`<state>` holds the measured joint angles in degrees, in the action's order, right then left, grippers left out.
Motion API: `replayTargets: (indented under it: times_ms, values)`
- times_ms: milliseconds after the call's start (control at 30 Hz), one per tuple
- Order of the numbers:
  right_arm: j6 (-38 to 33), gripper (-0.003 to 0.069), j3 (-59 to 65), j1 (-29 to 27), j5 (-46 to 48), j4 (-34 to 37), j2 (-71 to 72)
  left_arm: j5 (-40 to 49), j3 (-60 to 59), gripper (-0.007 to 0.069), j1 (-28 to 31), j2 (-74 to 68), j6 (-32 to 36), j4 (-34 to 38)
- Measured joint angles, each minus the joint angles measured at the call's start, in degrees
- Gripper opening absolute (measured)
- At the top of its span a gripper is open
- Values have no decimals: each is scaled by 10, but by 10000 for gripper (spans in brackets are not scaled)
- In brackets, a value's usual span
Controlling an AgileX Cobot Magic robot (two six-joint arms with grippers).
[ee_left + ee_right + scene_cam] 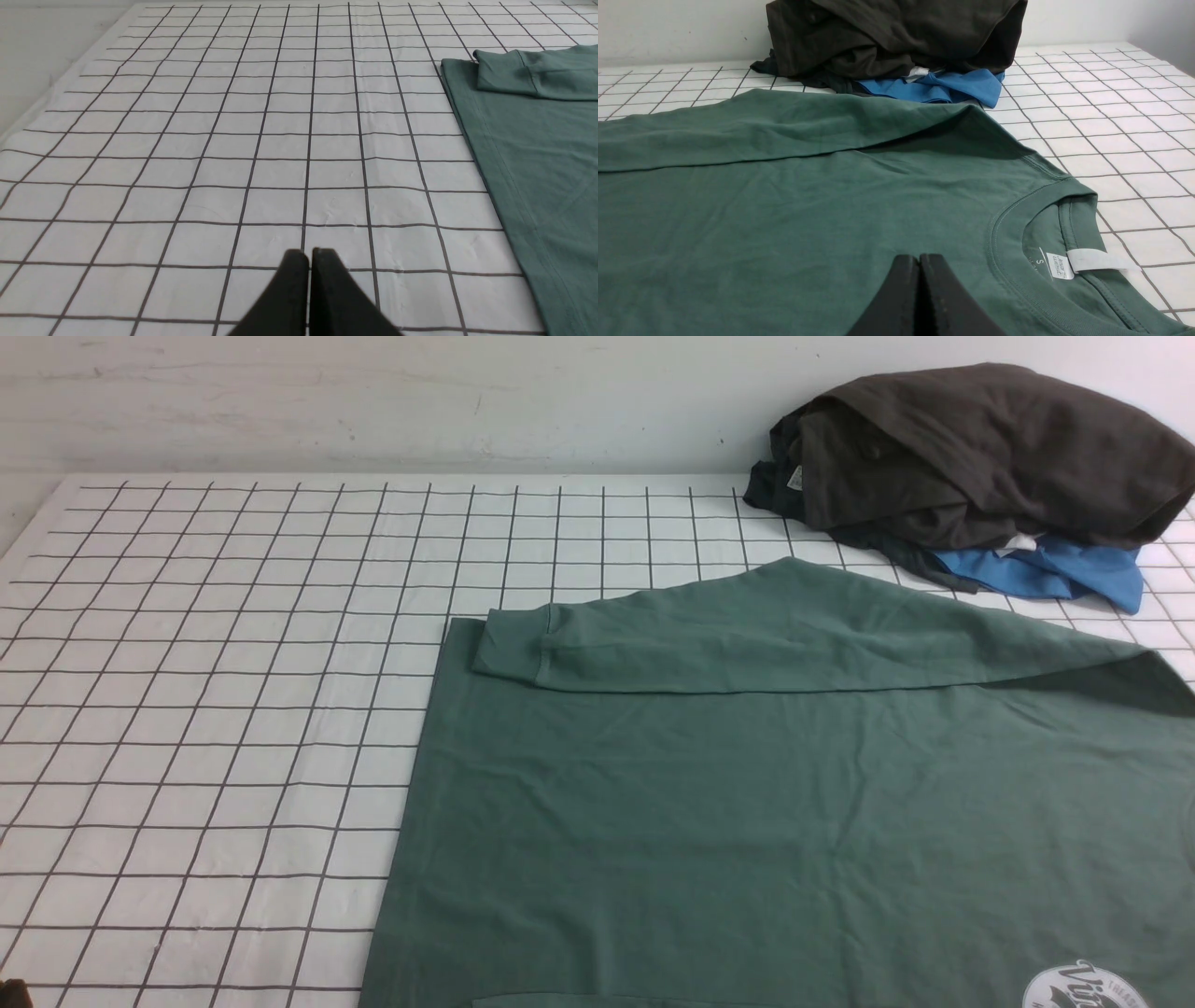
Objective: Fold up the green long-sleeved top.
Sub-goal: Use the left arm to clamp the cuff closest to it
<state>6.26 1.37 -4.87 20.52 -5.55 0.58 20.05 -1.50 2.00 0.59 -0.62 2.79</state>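
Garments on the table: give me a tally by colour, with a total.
Green: 1, the long-sleeved top
Dark brown-black: at least 1, the bunched garment; the pile may hide more
Bright blue: 1 visible piece, the blue cloth under the dark one
Total: at least 3

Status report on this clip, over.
Both claws, left and right, shut, empty. Green top spread, sleeve folded across. Dark garment beyond it.
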Motion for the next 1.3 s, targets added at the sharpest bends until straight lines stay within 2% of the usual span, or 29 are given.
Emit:
replayTargets:
  times_ms: [267, 767, 867, 900, 1000, 1067, 1133, 1233, 1300]
  values:
    - [0, -14, 0, 0, 0, 38, 0, 0, 0, -7, 0, 0, 0, 0]
    - [0, -14, 0, 0, 0, 48, 0, -5, 0, -7, 0, 0, -5, 4]
    - [5, -14, 0, 0, 0, 80, 0, -14, 0, -7, 0, 0, -78, 107]
    - [11, -14, 0, 0, 0, 101, 0, -20, -1, -7, 0, 0, -118, 165]
    - [54, -14, 0, 0, 2, 202, 0, -26, -1, -7, 0, 0, -230, 344]
    - [83, -14, 1, 0, 2, 281, 0, -26, -1, -7, 0, 0, -268, 426]
    - [114, -14, 1, 0, 3, 362, 0, -24, -1, -7, 0, 0, -274, 473]
    - [136, -14, 1, 0, -1, 459, 0, -24, -1, -7, 0, 0, -274, 500]
    - [138, -14, 1, 0, -4, 480, 0, -24, -1, -7, 0, 0, -274, 502]
